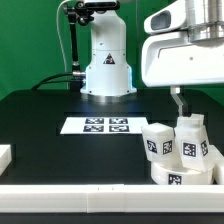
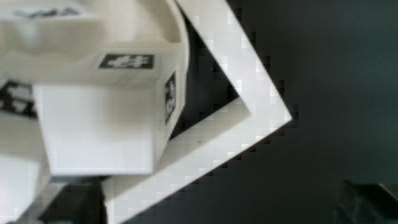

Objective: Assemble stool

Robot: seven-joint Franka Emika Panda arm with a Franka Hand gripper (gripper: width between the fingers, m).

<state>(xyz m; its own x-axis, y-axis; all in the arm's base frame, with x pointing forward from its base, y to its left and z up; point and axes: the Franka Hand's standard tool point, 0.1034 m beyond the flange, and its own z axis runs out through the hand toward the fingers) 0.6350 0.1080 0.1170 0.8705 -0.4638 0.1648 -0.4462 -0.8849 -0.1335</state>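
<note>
White blocky tagged legs [image 1: 180,150] clustered on matte black table [image 1: 50,110], pincer [image 1: 181,108] above, gripper open

Both pictures are small and low in resolution. The exterior view is evenly and brightly lit, and the black bench [image 1: 40,120] shows a soft sheen without hard shadows. White plastic parts look nearly washed out. The wrist view is blurred and out of focus, with overexposed whites against dark ground.
</note>
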